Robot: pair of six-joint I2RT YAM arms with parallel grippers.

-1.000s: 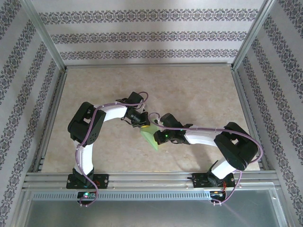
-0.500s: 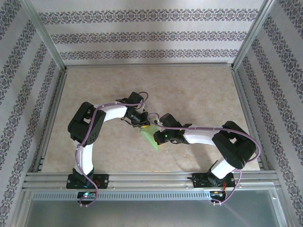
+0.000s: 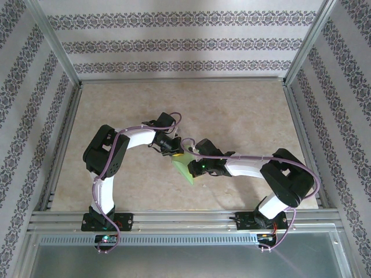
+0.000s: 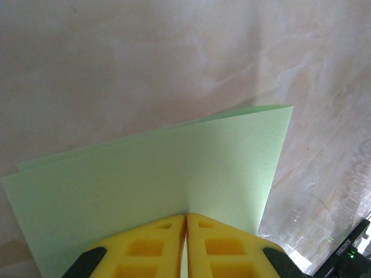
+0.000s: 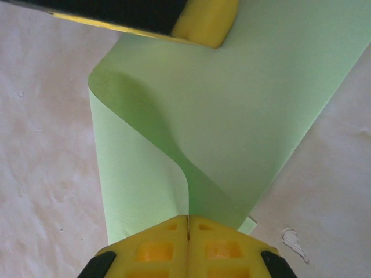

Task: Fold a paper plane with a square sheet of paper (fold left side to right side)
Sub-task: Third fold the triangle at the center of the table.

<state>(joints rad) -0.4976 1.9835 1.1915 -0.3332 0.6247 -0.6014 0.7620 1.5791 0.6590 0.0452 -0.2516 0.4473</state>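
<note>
Two grippers meet over one square sheet of paper (image 3: 184, 169), which lies doubled over near the middle of the beige table (image 3: 249, 110), a little toward the arms' bases. The left gripper (image 4: 186, 218) has its yellow jaws pressed tight together on the edge of the sheet nearest its camera, with the green paper lying beneath them. From that wrist the two layers lie almost flush, the lower one peeping out along the far edge. The right gripper (image 5: 188, 220), likewise clamped with no gap, nips the opposite end. There the upper layer bulges up in a soft curl before diving between the jaws. A yellow finger (image 5: 203, 23) of the left gripper appears at the top of the right wrist's view, at the far end of the sheet.

The hold at both ends looks meant to stop the thin paper from sliding or springing open while the left-to-right fold is settled: one claw can anchor while the other draws the loose layer flat. The curl suggests the crease is not yet pressed sharp. This first fold seems to be the step in hand, with the nose and wing folds all to come. The likely risk is a skewed crease if either end slips.
</note>
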